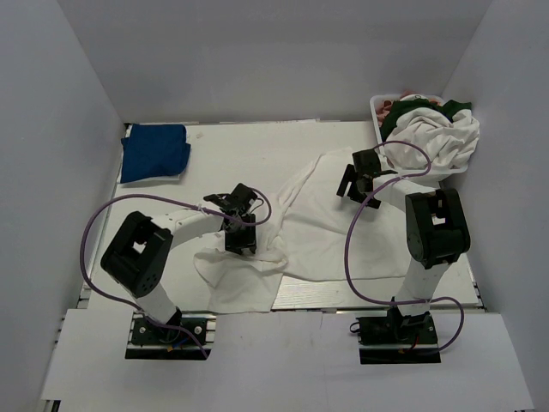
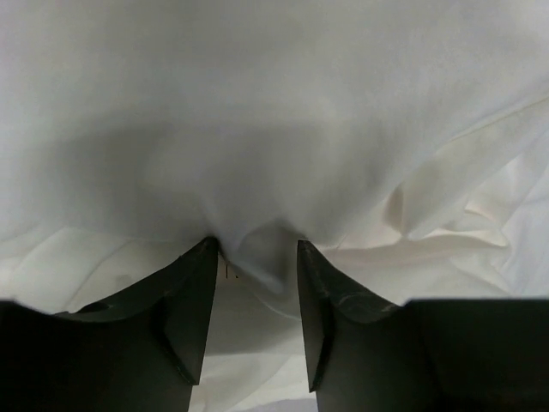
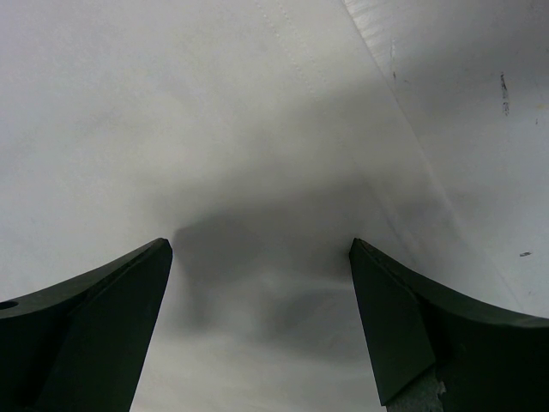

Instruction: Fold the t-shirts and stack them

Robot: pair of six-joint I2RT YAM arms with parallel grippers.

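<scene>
White t-shirt (image 1: 319,230), spread mid-counter; left gripper (image 2: 255,251) closing on a fold of it; right gripper (image 3: 262,249) jaws apart above it. Blue t-shirt (image 1: 154,153), far-left corner.

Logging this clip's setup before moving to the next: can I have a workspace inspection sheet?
Surface: white table, partly under cloth.
Job's things: white t-shirt spread rumpled mid-table; blue t-shirt roughly folded, far left; more tees heaped far right.
Clutter: white basket holding that heap; nothing else seen.
Grippers: left gripper closing on a fold of the white t-shirt; right gripper open over it.
Cables: purple cables loop along both arms.
Surroundings: plain white walls.
</scene>
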